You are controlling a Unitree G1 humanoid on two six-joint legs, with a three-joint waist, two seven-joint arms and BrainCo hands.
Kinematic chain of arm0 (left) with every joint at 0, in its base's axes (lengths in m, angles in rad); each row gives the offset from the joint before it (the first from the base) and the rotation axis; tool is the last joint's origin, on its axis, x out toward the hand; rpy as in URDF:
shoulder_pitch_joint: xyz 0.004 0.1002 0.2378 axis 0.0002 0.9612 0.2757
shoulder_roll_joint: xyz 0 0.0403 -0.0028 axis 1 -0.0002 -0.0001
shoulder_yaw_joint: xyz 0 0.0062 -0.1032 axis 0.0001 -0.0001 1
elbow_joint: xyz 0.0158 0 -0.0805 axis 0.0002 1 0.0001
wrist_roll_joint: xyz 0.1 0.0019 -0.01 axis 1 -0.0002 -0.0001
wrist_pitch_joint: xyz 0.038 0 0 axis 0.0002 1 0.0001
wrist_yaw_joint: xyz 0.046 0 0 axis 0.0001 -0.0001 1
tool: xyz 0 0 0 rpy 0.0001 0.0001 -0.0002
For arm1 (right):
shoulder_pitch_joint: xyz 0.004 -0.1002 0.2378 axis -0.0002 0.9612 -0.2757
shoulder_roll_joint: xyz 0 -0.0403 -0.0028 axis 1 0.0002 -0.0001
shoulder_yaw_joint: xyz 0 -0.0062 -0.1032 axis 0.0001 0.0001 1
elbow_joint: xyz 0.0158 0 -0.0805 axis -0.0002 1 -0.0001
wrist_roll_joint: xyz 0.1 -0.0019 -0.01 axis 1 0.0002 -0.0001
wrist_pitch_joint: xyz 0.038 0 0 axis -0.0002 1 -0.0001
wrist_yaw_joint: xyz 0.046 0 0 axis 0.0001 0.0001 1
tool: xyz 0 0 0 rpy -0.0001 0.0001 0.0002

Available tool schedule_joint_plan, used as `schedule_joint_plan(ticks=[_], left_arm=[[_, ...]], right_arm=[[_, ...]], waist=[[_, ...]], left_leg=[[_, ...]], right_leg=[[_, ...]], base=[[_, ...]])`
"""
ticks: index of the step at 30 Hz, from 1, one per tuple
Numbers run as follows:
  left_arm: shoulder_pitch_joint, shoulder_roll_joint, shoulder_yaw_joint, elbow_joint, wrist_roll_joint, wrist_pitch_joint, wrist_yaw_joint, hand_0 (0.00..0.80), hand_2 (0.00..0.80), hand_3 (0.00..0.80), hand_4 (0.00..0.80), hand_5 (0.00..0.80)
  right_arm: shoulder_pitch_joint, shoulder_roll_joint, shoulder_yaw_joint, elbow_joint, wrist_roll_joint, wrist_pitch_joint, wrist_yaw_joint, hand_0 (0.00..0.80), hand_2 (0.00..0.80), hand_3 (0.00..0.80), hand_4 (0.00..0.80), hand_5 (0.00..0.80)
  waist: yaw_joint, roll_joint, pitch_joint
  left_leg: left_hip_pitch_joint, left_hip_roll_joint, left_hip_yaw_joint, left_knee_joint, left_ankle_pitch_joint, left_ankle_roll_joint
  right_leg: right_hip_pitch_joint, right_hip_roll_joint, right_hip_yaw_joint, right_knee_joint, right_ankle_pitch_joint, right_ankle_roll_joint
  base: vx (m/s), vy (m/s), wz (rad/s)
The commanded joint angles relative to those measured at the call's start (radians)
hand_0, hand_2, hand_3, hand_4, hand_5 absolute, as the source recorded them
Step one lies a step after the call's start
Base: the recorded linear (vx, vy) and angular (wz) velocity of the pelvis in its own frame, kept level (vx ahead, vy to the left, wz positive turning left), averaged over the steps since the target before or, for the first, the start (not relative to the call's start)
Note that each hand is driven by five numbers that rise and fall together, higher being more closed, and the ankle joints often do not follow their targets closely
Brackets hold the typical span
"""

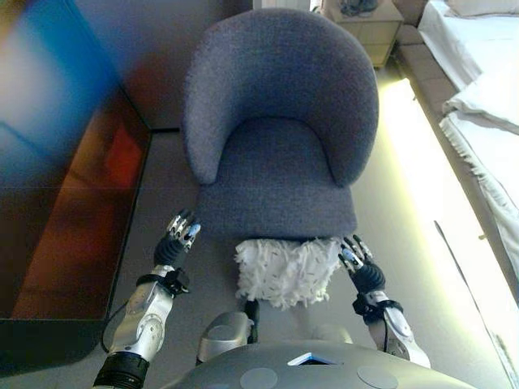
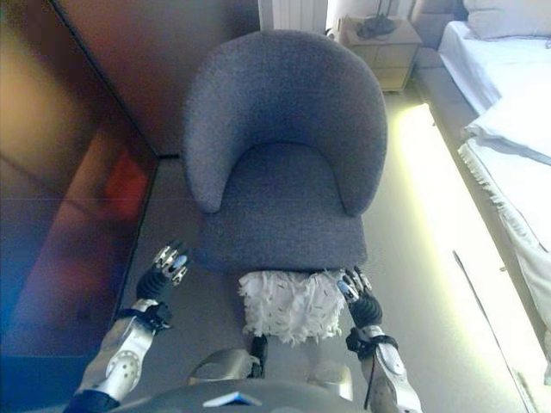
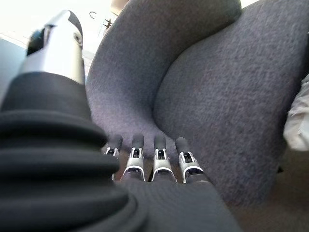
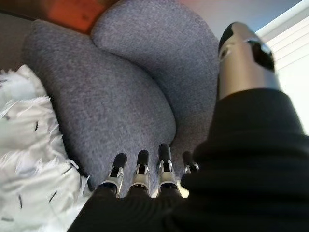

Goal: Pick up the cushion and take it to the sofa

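Note:
A white shaggy cushion (image 1: 284, 269) with dark flecks lies on the floor against the front edge of a grey-blue tub armchair (image 1: 280, 130). It also shows in the right wrist view (image 4: 34, 159). My left hand (image 1: 177, 239) hovers left of the chair's front corner, fingers straight and empty. My right hand (image 1: 359, 263) hovers just right of the cushion, fingers straight and empty, not touching it. Both wrist views show straight fingers (image 3: 154, 157) pointing at the chair seat.
A dark reddish glossy cabinet (image 1: 73, 211) stands to the left. A bed with white sheets (image 1: 486, 105) runs along the right. A bedside table (image 1: 369, 24) stands behind the chair. Bare floor (image 1: 413, 211) lies between chair and bed.

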Motion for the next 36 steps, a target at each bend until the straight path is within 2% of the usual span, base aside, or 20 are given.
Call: schedule_joint_plan(ticks=[1,2,4,9,12,16,23,26,27,29,31,32,33,36], left_arm=[[0.037,0.03,0.008,-0.082,0.01,-0.019,-0.014,0.0,0.0,0.0,0.0,0.0],[0.036,0.029,0.008,-0.082,0.011,-0.021,-0.011,0.0,0.0,0.0,0.0,0.0],[0.034,0.032,-0.001,-0.082,0.006,-0.033,0.003,0.0,0.0,0.0,0.0,0.0],[0.042,0.036,0.009,-0.096,0.013,-0.029,0.05,0.0,0.0,0.0,0.0,0.0],[0.039,0.042,0.014,-0.094,0.034,-0.021,0.071,0.0,0.0,0.0,0.0,0.0],[0.03,0.043,0.019,-0.082,0.06,-0.013,0.09,0.0,0.0,0.0,0.0,0.0],[-0.007,0.032,0.013,0.013,0.079,-0.026,0.109,0.0,0.0,0.0,0.0,0.0],[-0.036,0.025,-0.004,0.084,0.134,-0.054,0.097,0.0,0.0,0.0,0.0,0.0],[-0.05,0.025,-0.02,0.116,0.162,-0.071,0.091,0.0,0.0,0.0,0.0,0.0],[-0.094,0.02,-0.058,0.178,0.16,-0.101,0.079,0.0,0.0,0.0,0.0,0.0],[-0.193,-0.002,-0.092,0.262,0.138,-0.16,0.071,0.0,0.0,0.0,0.0,0.0],[-0.233,-0.006,-0.102,0.291,0.138,-0.183,0.072,0.0,0.0,0.0,0.0,0.0],[-0.293,-0.01,-0.121,0.319,0.143,-0.206,0.084,0.0,0.0,0.0,0.0,0.0],[-0.374,0.0,-0.142,0.335,0.164,-0.223,0.127,0.0,0.0,0.0,0.0,0.0]], right_arm=[[0.037,-0.006,-0.006,-0.063,0.025,-0.073,0.005,0.0,0.0,0.0,0.0,0.0],[0.035,-0.008,-0.008,-0.057,0.028,-0.076,0.012,0.0,0.0,0.0,0.0,0.0],[0.029,-0.008,-0.009,-0.043,0.032,-0.086,0.029,0.0,0.0,0.0,0.0,0.0],[-0.015,-0.01,-0.012,-0.02,0.042,-0.066,0.046,0.0,0.0,0.0,0.0,0.0],[-0.043,-0.012,0.002,-0.024,0.045,-0.047,0.032,0.0,0.0,0.0,0.0,0.0],[-0.061,-0.017,0.013,-0.011,0.028,-0.029,0.036,0.0,0.0,0.0,0.0,0.0],[-0.064,-0.057,0.022,-0.007,0.007,-0.017,0.053,0.0,0.0,0.0,0.0,0.0],[-0.093,-0.078,0.028,0.02,-0.087,-0.001,0.016,0.0,0.0,0.0,0.0,0.0],[-0.108,-0.094,0.032,0.036,-0.109,0.004,0.001,0.0,0.0,0.0,0.0,0.0],[-0.15,-0.119,0.038,0.089,-0.125,0.011,-0.017,0.0,0.0,0.0,0.0,0.0],[-0.268,-0.126,0.036,0.203,-0.167,0.003,-0.022,0.0,0.0,0.0,0.0,0.0],[-0.318,-0.13,0.036,0.252,-0.185,-0.006,-0.023,0.0,0.0,0.0,0.0,0.0],[-0.393,-0.14,0.048,0.318,-0.222,-0.011,-0.055,0.0,0.0,0.0,0.0,0.0],[-0.491,-0.163,0.088,0.325,-0.211,0.016,-0.123,0.0,0.0,0.0,0.0,0.0]], waist=[[0.005,-0.02,-0.021],[0.004,-0.009,-0.018],[-0.003,-0.013,0.0],[-0.003,-0.043,0.018],[0.005,-0.06,0.019],[0.006,-0.063,0.014],[-0.022,-0.051,0.009],[-0.039,-0.044,0.022],[-0.044,-0.037,0.034],[-0.048,-0.011,0.058],[-0.036,0.018,0.11],[-0.033,0.019,0.131],[-0.027,0.016,0.161],[-0.013,0.004,0.219]], left_leg=[[-0.028,-0.01,0.007,-0.016,0.006,0.044],[-0.037,0.004,0.015,-0.013,0.019,0.044],[-0.025,0.014,0.016,-0.007,0.002,0.03],[0.013,0.033,0.002,-0.011,-0.035,-0.001],[0.036,0.054,-0.002,-0.01,-0.059,-0.02],[0.047,0.086,-0.002,-0.007,-0.067,-0.043],[0.078,0.169,0.009,-0.015,-0.039,-0.087],[0.052,0.185,0.034,0.083,-0.042,-0.105],[0.024,0.198,0.045,0.139,-0.01,-0.117],[-0.027,0.217,0.06,0.145,0.037,-0.136],[-0.113,0.211,0.029,0.115,0.069,-0.14],[-0.15,0.206,0.029,0.133,0.058,-0.135],[-0.198,0.196,0.033,0.169,0.02,-0.122],[-0.317,0.187,0.04,0.315,-0.08,-0.11]], right_leg=[[-0.053,0.014,-0.039,-0.049,0.202,0.009],[-0.071,0.026,-0.055,-0.101,0.213,-0.008],[-0.099,0.029,-0.057,-0.253,0.22,0.001],[-0.089,0.007,-0.043,-0.486,0.29,0.059],[-0.083,-0.009,-0.063,-0.555,0.303,0.083],[-0.062,0.003,-0.07,-0.584,0.277,0.093],[-0.046,0.052,-0.107,-0.557,0.2,0.079],[-0.061,0.055,-0.117,-0.52,0.172,0.057],[-0.06,0.057,-0.121,-0.503,0.161,0.045],[-0.08,0.049,-0.13,-0.455,0.139,0.036],[-0.176,0.029,-0.126,-0.373,0.115,0.035],[-0.219,0.022,-0.123,-0.341,0.106,0.033],[-0.291,0.006,-0.111,-0.272,0.093,0.033],[-0.398,-0.012,-0.087,-0.134,0.048,0.033]], base=[[0.106,-0.054,0.08],[0.038,-0.103,-0.03],[0.037,-0.156,-0.12],[0.089,-0.188,-0.05],[0.115,-0.219,0.02],[0.084,-0.212,-0.01],[0.072,-0.189,0.03],[0.042,-0.076,0.06],[0.05,-0.002,0.07],[-0.031,0.136,0.32],[-0.262,0.226,0.47],[-0.373,0.146,0.2],[-0.341,0.074,0.15],[-0.147,0.012,0.17]])
